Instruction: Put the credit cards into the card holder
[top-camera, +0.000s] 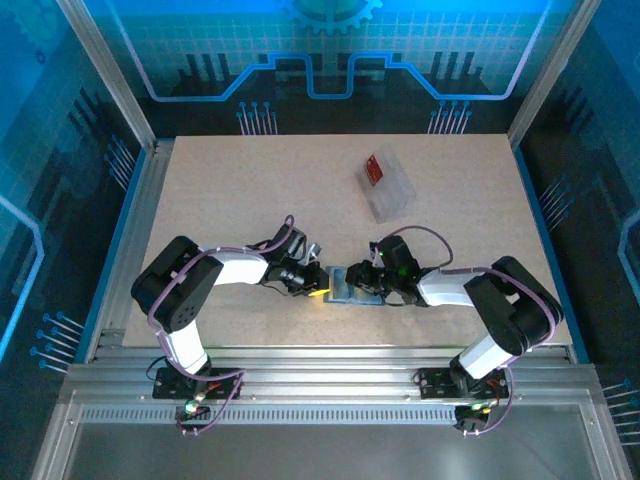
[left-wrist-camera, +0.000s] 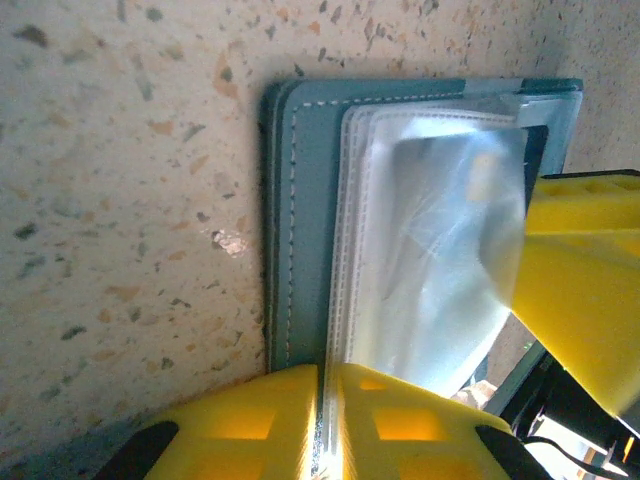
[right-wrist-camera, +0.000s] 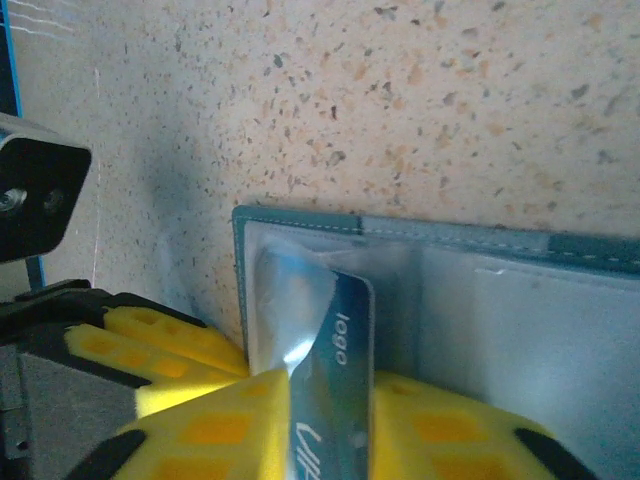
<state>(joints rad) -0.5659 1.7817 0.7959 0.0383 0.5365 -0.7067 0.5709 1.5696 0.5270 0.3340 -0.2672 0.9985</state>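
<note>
Blue credit card (right-wrist-camera: 340, 340) marked "logo", grip of right hand (right-wrist-camera: 335, 395) unclear, left hand (left-wrist-camera: 322, 390) pinching card holder (left-wrist-camera: 300, 200)

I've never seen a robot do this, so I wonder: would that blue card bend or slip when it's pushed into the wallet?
Probably stiff: the blue card runs straight between the right gripper's fingers, with no bow. Likely slippery, since its face looks glossy, as does the clear sleeve at its tip. Thin and small, so probably very light.
</note>
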